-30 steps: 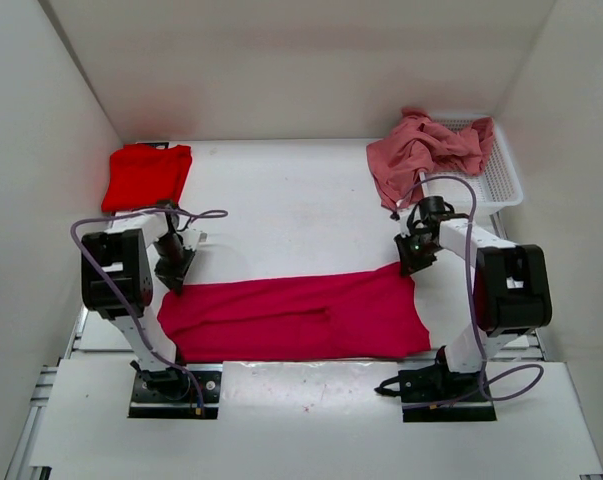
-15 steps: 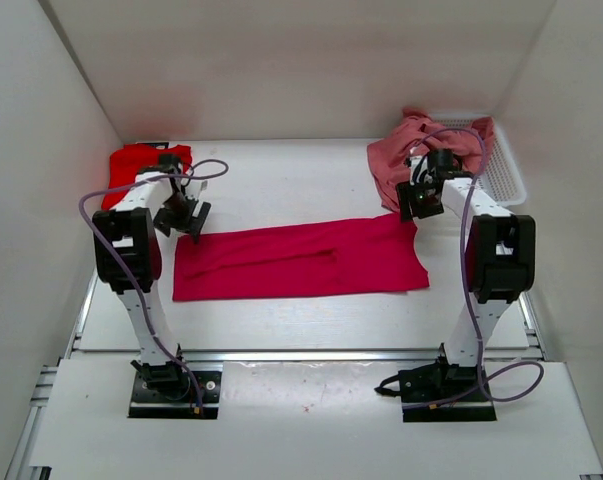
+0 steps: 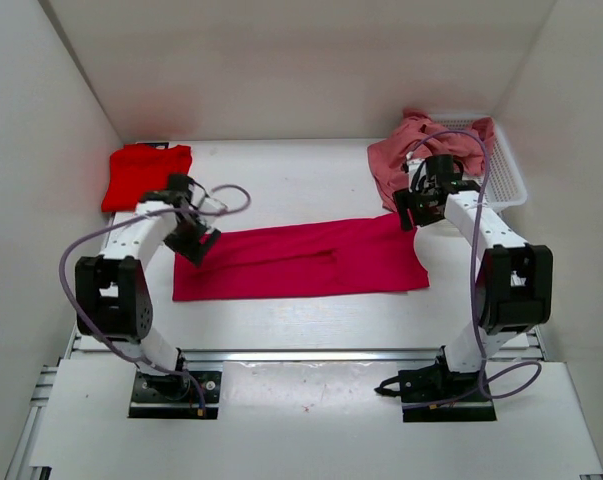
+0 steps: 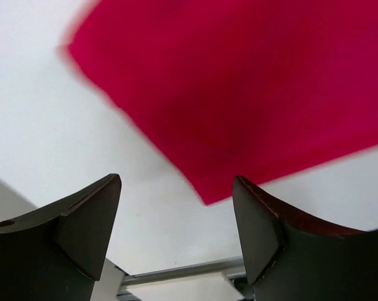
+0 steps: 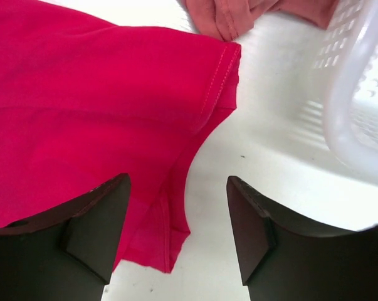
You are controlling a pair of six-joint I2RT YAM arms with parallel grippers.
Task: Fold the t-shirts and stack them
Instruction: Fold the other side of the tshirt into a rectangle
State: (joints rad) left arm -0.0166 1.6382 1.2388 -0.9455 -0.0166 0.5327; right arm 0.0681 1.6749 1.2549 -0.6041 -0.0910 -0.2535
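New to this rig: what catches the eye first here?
A crimson-magenta t-shirt lies centrally in a long folded band, the left gripper and right gripper open over its ends. A folded red t-shirt sits far left; a crumpled salmon t-shirt spills from the white basket far right.

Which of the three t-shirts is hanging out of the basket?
The dusty pink t-shirt, crumpled over the white mesh basket at back right. The crimson t-shirt lies flat mid-table; the bright red t-shirt sits folded back left.

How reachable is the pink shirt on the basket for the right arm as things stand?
Probably yes: the right gripper hangs open just beside the pink shirt, and nothing stands between them. The basket lies under and to the right of the shirt, not in the way.
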